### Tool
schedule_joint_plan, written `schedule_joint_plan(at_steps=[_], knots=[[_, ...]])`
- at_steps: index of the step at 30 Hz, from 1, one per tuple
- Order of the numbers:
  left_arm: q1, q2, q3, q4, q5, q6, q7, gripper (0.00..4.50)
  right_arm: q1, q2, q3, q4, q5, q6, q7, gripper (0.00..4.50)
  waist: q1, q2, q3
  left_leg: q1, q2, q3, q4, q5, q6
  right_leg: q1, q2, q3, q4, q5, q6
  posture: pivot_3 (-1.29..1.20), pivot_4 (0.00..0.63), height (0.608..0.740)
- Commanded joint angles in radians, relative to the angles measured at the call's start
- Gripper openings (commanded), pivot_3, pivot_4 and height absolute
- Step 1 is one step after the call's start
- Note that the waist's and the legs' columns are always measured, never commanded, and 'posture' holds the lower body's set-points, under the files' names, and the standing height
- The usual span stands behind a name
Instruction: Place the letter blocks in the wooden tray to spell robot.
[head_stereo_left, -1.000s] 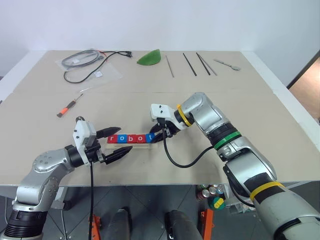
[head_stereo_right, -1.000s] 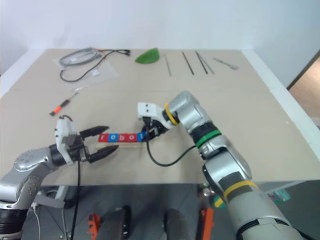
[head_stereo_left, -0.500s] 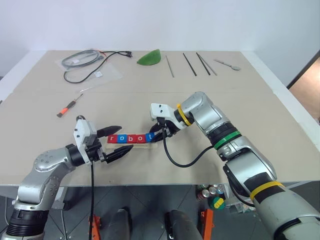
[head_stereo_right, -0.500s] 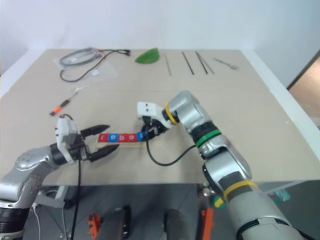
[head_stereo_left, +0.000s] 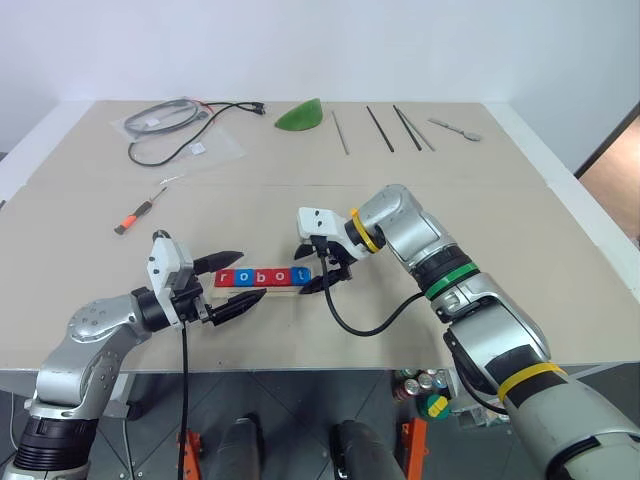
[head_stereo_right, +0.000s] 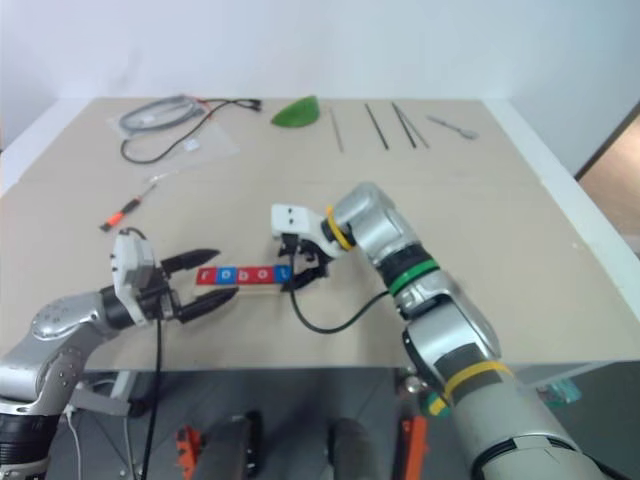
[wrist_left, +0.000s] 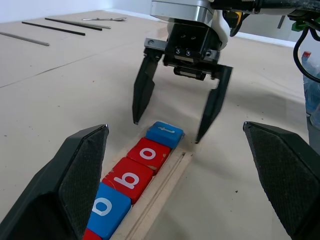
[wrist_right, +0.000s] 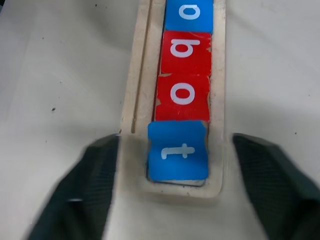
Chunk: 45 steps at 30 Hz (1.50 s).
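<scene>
The first letter of the row is hard to make out: in the head views the left gripper (head_stereo_left: 238, 280) sits at that end of the wooden tray (head_stereo_left: 262, 288), and its upper finger crosses just above the red tile there. In the left wrist view the nearest tile is cut off at the frame edge, and in the right wrist view the row runs out of the picture past the blue "o". The tray's near lip is blurred behind the right gripper's own fingers in that close view.

The letter blocks (head_stereo_left: 262, 276) lie in one line inside the tray's slot, touching edge to edge – red, blue, red, red, blue – and read "robot" from the robot's left. The blue "t" tile (wrist_right: 178, 150) sits at the slot's closed, rounded end, slightly askew, its corner overlapping the red "o" beside it. The tray is a pale wood strip lying flat on the tan table (head_stereo_left: 470, 230), near the front edge, between the two arms.

The right gripper (wrist_left: 175, 130) hangs just over the "t" end with its fingers spread apart on either side of the tile, touching nothing. The left gripper is spread wide too, its fingers straddling the other end of the tray – empty.
</scene>
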Motion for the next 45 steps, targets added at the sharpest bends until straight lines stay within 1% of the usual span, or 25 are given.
schedule_joint_plan(at_steps=[1, 7, 12, 15, 16, 19, 21, 25, 26, 36, 45], knots=[[-0.018, 0.003, 0.010, -0.001, -0.001, -0.018, -0.008, 4.50, -0.018, -0.012, -0.022, -0.012, 0.007, -0.016, 0.004, 4.46, 0.000, 0.000, 0.000, 0.000, 0.000, 0.000, 0.000, 0.000, 0.000, 0.000, 0.000, 0.000, 0.000, 0.000, 0.000, 0.00, 0.150, 0.740], [-0.028, 0.000, 0.005, 0.010, 0.001, -0.019, -0.017, 4.50, -0.047, -0.026, -0.045, 0.009, 0.015, -0.017, -0.008, 4.46, 0.000, 0.000, 0.000, 0.000, 0.000, 0.000, 0.000, 0.000, 0.000, 0.000, 0.000, 0.000, 0.000, 0.000, 0.000, 0.00, 0.150, 0.740], [-0.038, 0.000, 0.007, 0.018, -0.001, -0.018, -0.023, 4.50, -0.099, -0.019, -0.104, 0.042, 0.053, 0.042, -0.022, 4.46, 0.000, 0.000, 0.000, 0.000, 0.000, 0.000, 0.000, 0.000, 0.000, 0.000, 0.000, 0.000, 0.000, 0.000, 0.000, 0.00, 0.150, 0.740], [-0.024, 0.019, 0.011, 0.022, 0.009, -0.016, -0.033, 4.50, -0.091, -0.017, -0.136, 0.015, 0.082, 0.083, -0.027, 3.66, 0.000, 0.000, 0.000, 0.000, 0.000, 0.000, -0.001, 0.000, 0.000, 0.000, 0.000, 0.000, 0.000, 0.000, 0.000, 0.00, 0.150, 0.740], [-0.021, 0.023, 0.012, 0.023, 0.011, -0.018, -0.035, 4.50, -0.081, -0.021, -0.138, -0.005, 0.087, 0.087, -0.022, 3.23, 0.000, 0.000, 0.000, 0.000, 0.000, 0.000, -0.001, 0.000, 0.000, 0.000, 0.000, 0.000, 0.000, 0.000, 0.000, 0.00, 0.150, 0.740], [-0.018, 0.024, 0.016, 0.020, 0.003, -0.015, -0.034, 4.50, -0.046, -0.028, -0.143, -0.068, 0.106, 0.106, -0.015, 2.29, 0.000, 0.000, 0.000, 0.000, 0.000, 0.000, -0.001, 0.000, 0.000, 0.000, 0.000, 0.000, 0.000, -0.001, -0.001, 0.00, 0.150, 0.740], [-0.015, 0.024, 0.014, 0.021, 0.006, -0.016, -0.035, 4.50, -0.025, -0.025, -0.146, -0.104, 0.118, 0.126, -0.024, 1.50, 0.000, 0.000, 0.000, 0.000, 0.000, 0.000, -0.002, 0.000, 0.000, 0.000, 0.000, 0.000, 0.000, -0.001, -0.001, 0.00, 0.150, 0.740], [-0.005, 0.027, 0.013, 0.020, 0.015, -0.014, -0.034, 4.50, 0.014, -0.010, -0.147, -0.166, 0.143, 0.172, -0.048, 0.12, 0.000, 0.000, 0.000, 0.000, 0.000, 0.000, -0.002, 0.000, 0.000, -0.001, 0.000, 0.000, 0.000, -0.001, -0.001, 0.00, 0.150, 0.740], [-0.004, 0.028, 0.015, 0.021, 0.016, -0.014, -0.034, 4.50, 0.019, -0.007, -0.144, -0.175, 0.146, 0.180, -0.054, 0.05, 0.000, 0.000, 0.000, 0.000, 0.000, 0.000, -0.002, 0.000, 0.000, -0.001, 0.000, 0.000, 0.000, -0.001, -0.001, 0.00, 0.150, 0.740], [-0.003, 0.036, 0.024, 0.025, 0.016, -0.011, -0.035, 4.50, 0.056, 0.023, -0.122, -0.189, 0.142, 0.203, -0.118, 0.05, 0.000, 0.000, 0.000, 0.000, 0.000, 0.000, -0.002, 0.000, 0.000, -0.001, 0.000, 0.000, 0.000, -0.001, -0.001, 0.00, 0.150, 0.740], [-0.001, 0.035, 0.026, 0.020, 0.014, -0.011, -0.031, 4.50, 0.101, 0.020, -0.083, -0.206, 0.128, 0.194, -0.131, 0.05, 0.000, 0.000, 0.000, 0.000, 0.000, 0.000, -0.002, 0.000, 0.000, -0.001, 0.000, 0.000, 0.000, -0.001, -0.001, 0.00, 0.150, 0.740]])
